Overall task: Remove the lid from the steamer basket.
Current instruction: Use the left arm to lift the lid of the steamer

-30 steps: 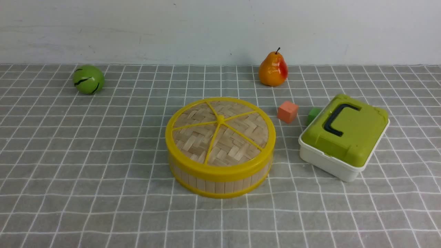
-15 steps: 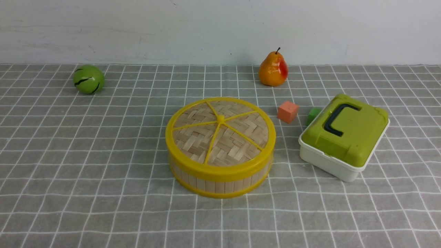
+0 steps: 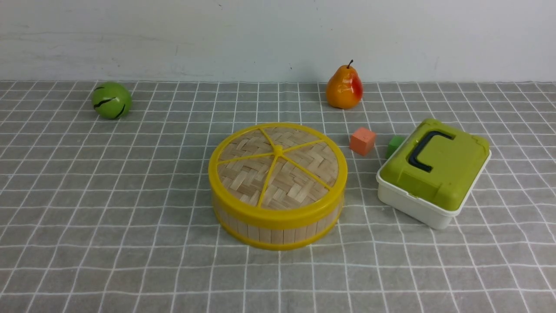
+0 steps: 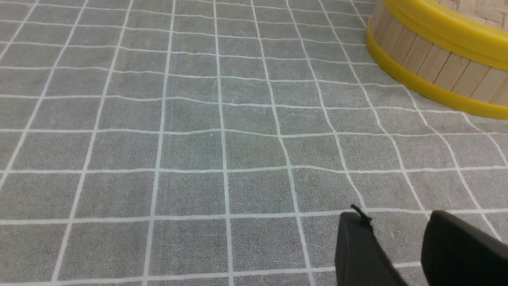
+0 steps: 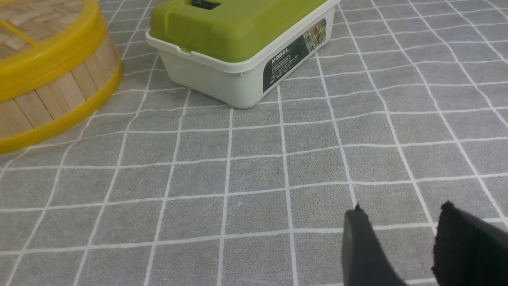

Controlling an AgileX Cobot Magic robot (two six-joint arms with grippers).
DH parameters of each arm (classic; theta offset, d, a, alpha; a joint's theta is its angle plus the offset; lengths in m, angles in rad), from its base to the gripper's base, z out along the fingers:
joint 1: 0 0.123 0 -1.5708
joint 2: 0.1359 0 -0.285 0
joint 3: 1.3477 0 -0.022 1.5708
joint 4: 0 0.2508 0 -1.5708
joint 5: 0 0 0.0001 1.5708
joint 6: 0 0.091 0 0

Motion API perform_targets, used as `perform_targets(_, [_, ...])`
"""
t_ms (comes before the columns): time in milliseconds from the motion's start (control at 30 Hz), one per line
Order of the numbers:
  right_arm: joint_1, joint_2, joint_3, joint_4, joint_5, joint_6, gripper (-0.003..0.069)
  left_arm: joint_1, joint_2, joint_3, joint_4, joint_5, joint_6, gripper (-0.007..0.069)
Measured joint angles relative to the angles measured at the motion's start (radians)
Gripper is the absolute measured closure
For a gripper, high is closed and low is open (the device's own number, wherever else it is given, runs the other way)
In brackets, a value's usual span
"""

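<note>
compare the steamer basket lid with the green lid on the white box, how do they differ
Shape: the steamer lid is round; the green box lid is rectangular. Material: the steamer lid is woven bamboo with yellow spokes and rim; the green box lid is solid plastic. Grip: the green box lid carries a black handle; the steamer lid has none. Both rest closed, on the steamer basket and the white box.

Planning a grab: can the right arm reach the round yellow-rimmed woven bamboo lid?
Probably yes: only grey cloth separates the right gripper from the lid; the green-lidded white box sits aside.
</note>
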Motion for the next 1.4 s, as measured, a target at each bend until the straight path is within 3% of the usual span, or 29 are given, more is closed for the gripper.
perform_targets(200, [0.000,0.000,0.000,0.000,0.000,0.000,0.0418,0.000,0.000,0.000,-0.016,-0.172,-0.021,0.0386])
perform_targets(433, [0.000,0.000,0.000,0.000,0.000,0.000,0.0418,0.000,0.000,0.001,-0.017,-0.660,-0.022,0.0386])
perform_targets(733, [0.000,0.000,0.000,0.000,0.000,0.000,0.0418,0.000,0.000,0.001,-0.046,-1.004,-0.110,0.0387])
perform_targets(900, [0.000,0.000,0.000,0.000,0.000,0.000,0.0418,0.000,0.000,-0.090,-0.096,-0.961,-0.158,0.0454])
perform_targets(933, [0.000,0.000,0.000,0.000,0.000,0.000,0.0418,0.000,0.000,-0.179,-0.100,-0.887,-0.139,0.0504])
perform_targets(967, [0.000,0.000,0.000,0.000,0.000,0.000,0.0418,0.000,0.000,-0.179,-0.100,-0.875,-0.134,0.0504])
perform_targets(1000, [0.000,0.000,0.000,0.000,0.000,0.000,0.0418,0.000,0.019,-0.290,-0.100,-0.771,-0.087,0.0585])
perform_targets(1067, [0.000,0.000,0.000,0.000,0.000,0.000,0.0418,0.000,0.079,-0.399,-0.097,-0.681,-0.012,0.0637])
perform_targets(1200, [0.000,0.000,0.000,0.000,0.000,0.000,0.0418,0.000,0.242,-0.570,-0.096,-0.583,0.100,0.0637])
perform_targets(1400, [0.000,0.000,0.000,0.000,0.000,0.000,0.0418,0.000,0.511,-0.682,-0.094,-0.579,0.115,0.0637])
